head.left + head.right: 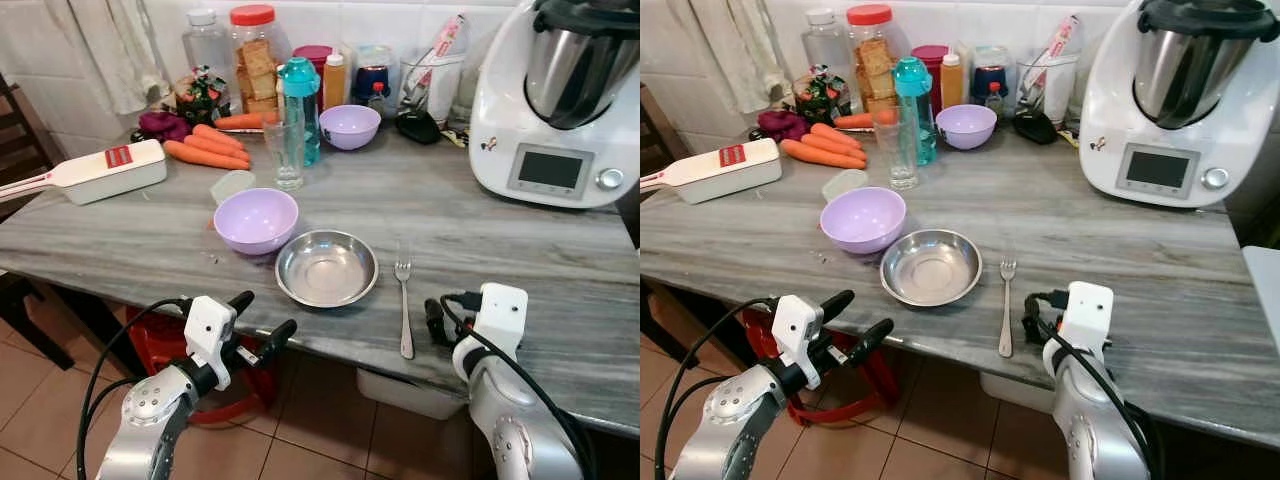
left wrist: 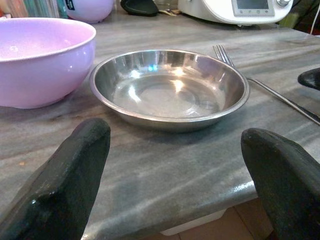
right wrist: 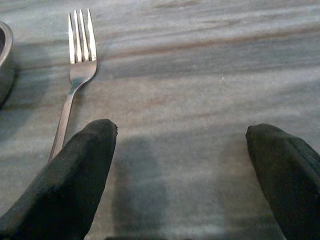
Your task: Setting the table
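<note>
Steel plate: your steel plate (image 1: 327,267) sits near the front edge of the grey tabletop (image 1: 520,250), empty, right way up.
Fork: the fork (image 1: 404,300) lies just beside the plate on its right, apart from it, tines pointing to the back edge, handle end reaching the front edge.
Purple bowl: a purple bowl (image 1: 256,220) stands just beside the plate, toward the back left; you cannot tell whether the rims touch.
Left end effector: your left end effector (image 1: 258,322) hangs off the front edge, just above tabletop level, fingers spread and holding nothing, aimed at the plate.
Right end effector: your right end effector (image 3: 182,165) is over the front edge just to the right of the fork handle, fingers (image 3: 75,175) spread wide, empty.
Back of the tabletop: a glass (image 1: 285,152), a teal bottle (image 1: 300,105), carrots (image 1: 205,148), a second purple bowl (image 1: 349,126) and jars (image 1: 255,55) stand well behind the plate.
Back right corner: a white kitchen machine (image 1: 555,100).
</note>
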Available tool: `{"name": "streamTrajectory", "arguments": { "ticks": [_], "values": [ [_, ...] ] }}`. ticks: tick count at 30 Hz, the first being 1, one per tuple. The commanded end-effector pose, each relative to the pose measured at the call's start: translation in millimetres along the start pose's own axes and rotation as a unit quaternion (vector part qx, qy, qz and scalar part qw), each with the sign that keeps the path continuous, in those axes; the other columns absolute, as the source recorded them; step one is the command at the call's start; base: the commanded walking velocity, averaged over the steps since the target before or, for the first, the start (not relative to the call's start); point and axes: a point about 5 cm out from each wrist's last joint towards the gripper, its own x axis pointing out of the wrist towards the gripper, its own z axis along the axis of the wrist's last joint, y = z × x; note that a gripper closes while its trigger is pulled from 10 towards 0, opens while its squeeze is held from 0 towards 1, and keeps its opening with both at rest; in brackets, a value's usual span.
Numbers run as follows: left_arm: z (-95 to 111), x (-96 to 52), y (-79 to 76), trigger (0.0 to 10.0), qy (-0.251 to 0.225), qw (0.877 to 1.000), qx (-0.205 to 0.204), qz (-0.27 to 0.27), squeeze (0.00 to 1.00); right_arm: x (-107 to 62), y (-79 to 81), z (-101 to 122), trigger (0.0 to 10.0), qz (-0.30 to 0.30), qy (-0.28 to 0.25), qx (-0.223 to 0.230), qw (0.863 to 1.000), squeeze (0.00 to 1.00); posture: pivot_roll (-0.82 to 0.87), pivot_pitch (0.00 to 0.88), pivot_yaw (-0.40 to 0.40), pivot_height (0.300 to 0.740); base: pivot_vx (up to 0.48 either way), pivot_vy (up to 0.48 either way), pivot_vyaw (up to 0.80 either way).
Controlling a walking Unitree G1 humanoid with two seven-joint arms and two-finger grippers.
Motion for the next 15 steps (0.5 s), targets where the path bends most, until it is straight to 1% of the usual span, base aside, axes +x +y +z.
{"name": "streamTrajectory", "arguments": {
  "ticks": [1,5,7,15],
  "values": [
    [2.3,1.5,1.3,10.0,-0.001,1.000,0.002,-0.001,0.00,-4.2,3.4,-0.5,10.0,0.018,0.009,-0.007,1.000,1.00,-0.13,0.000,0.047,0.740,0.000,0.000,0.00],
    [2.3,1.6,1.8,10.0,-0.001,1.000,0.002,-0.001,0.00,-6.4,5.2,-5.6,10.0,0.033,0.028,-0.012,0.999,1.00,-0.13,0.000,0.048,0.740,0.000,0.000,0.00],
    [2.4,1.5,2.5,10.0,0.000,1.000,0.003,-0.001,0.00,-9.3,9.1,-8.2,10.0,0.053,0.037,-0.017,0.998,1.00,-0.12,0.000,0.052,0.740,0.000,0.000,0.00],
    [1.6,0.7,2.2,10.0,0.001,1.000,0.002,-0.001,0.00,-14.5,17.2,-11.8,10.0,0.091,0.056,-0.043,0.993,1.00,-0.12,0.001,0.056,0.740,0.000,0.000,0.00]
  ]
}}
